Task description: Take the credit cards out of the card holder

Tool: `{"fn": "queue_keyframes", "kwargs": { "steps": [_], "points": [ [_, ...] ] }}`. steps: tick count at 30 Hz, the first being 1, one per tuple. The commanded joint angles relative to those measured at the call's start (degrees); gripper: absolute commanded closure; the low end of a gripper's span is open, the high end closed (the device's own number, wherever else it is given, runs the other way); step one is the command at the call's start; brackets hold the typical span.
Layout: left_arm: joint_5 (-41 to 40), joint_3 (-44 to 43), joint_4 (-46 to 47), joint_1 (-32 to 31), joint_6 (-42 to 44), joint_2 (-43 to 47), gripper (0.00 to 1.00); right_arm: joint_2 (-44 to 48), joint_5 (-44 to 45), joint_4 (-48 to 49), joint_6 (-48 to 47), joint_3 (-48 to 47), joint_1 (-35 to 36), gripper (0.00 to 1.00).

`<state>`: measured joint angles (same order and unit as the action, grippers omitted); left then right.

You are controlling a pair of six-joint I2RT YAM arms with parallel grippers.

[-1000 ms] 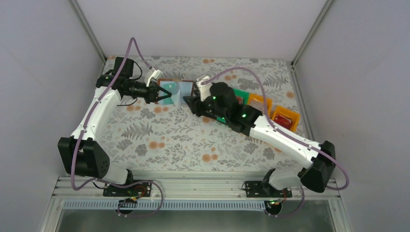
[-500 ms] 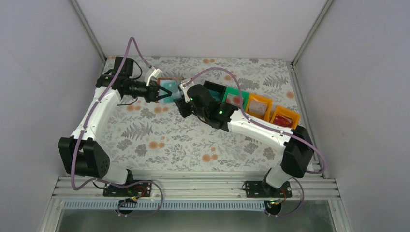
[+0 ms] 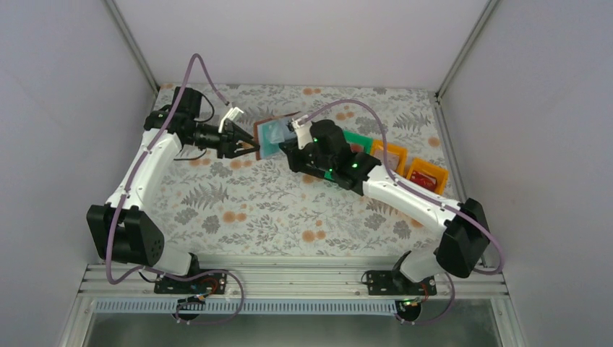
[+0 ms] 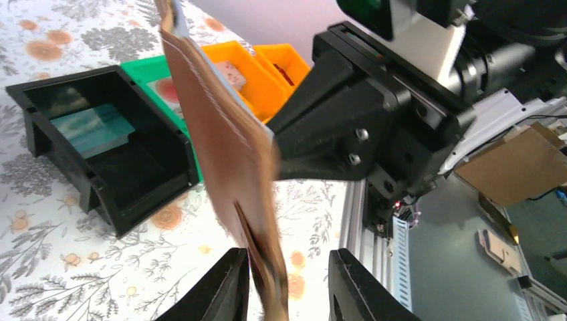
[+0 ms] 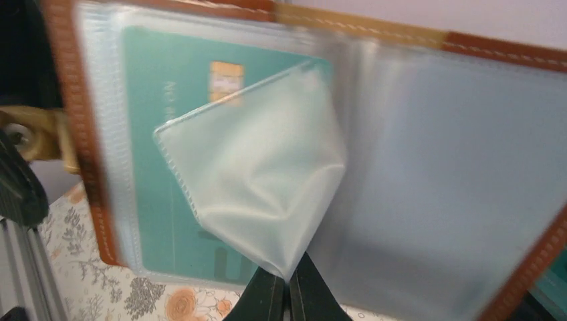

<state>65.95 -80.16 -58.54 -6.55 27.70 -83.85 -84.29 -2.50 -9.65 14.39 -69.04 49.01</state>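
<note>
The card holder (image 3: 273,134) hangs open above the bench (image 3: 253,210), between both arms. The right claw (image 5: 289,294), pressed together, pinches the holder by a clear inner sleeve (image 5: 267,194). A teal card (image 5: 160,134) sits in a pocket behind the sleeve. The left claw (image 4: 289,267) stands spread astride the brown edge, seemingly not gripping.

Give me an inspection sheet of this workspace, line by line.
Surface: floral table cover, lying flat.
Job's things: card holder open, held up between the arms; teal card inside it under plastic.
Clutter: black bin holding a second teal card; green bin; orange bins, things inside.
Grippers: left gripper jaws apart around the holder's left edge; right gripper shut on a clear sleeve.
Cables: purple cables loop off both arms.
Surroundings: pale walls; metal rail in front.
</note>
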Motion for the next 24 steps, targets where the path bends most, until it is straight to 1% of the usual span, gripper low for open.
{"fn": "queue_keyframes", "kwargs": {
  "steps": [1, 4, 6, 9, 11, 12, 13, 15, 16, 17, 20, 22, 23, 24],
  "points": [
    [4.8, -1.5, -3.5, -0.1, 4.2, 0.3, 0.70, 3.9, -11.9, 3.8, -4.3, 2.0, -2.7, 0.96],
    [4.9, -1.2, -2.7, -0.2, 3.4, 0.0, 0.72, 4.8, -15.4, 4.0, -5.4, 2.3, -3.0, 0.96],
    [4.7, -1.1, -2.3, -0.3, 3.3, -0.1, 0.70, 4.8, -16.5, 3.4, -5.9, 1.6, -3.0, 0.96],
    [5.0, -0.7, -2.7, -0.7, 4.1, -0.2, 0.52, 4.7, -17.7, 3.6, -6.2, 1.2, -3.0, 0.96],
    [4.9, -0.7, -3.0, -0.9, 4.6, -0.1, 0.50, 4.3, -19.2, 3.5, -6.6, 0.7, -3.0, 0.96],
    [4.8, -0.7, -3.0, -0.9, 4.6, -0.1, 0.53, 4.1, -20.2, 3.4, -6.8, 0.6, -3.0, 0.96],
    [4.7, -0.8, -3.0, -0.9, 4.6, 0.0, 0.60, 4.1, -21.3, 3.5, -7.1, 0.6, -3.0, 0.96],
    [4.6, -0.9, -3.1, -0.9, 4.8, 0.1, 0.81, 4.7, -22.9, 4.4, -7.4, 1.1, -3.0, 0.96],
    [4.6, -0.8, -3.2, -1.0, 4.9, 0.0, 0.90, 5.3, -23.4, 5.1, -7.6, 1.7, -3.1, 0.96],
    [4.6, -0.7, -3.2, -0.9, 5.0, 0.0, 0.96, 5.9, -23.9, 6.0, -7.5, 2.3, -3.2, 0.96],
    [4.7, -0.5, -3.3, -0.9, 5.3, 0.1, 0.98, 7.8, -26.2, 8.7, -6.1, 4.8, -4.5, 0.96],
    [4.9, -0.6, -3.7, -0.9, 5.8, 0.2, 0.98, 8.8, -26.3, 9.2, -5.0, 6.0, -5.4, 0.96],
    [4.8, -0.7, -3.8, -0.9, 5.9, 0.3, 0.98, 9.2, -25.6, 9.2, -4.0, 6.5, -6.0, 0.94],
    [4.7, -0.9, -3.8, -0.9, 6.0, 0.5, 0.98, 9.6, -24.1, 9.2, -2.6, 7.2, -6.7, 0.90]
  ]
}}
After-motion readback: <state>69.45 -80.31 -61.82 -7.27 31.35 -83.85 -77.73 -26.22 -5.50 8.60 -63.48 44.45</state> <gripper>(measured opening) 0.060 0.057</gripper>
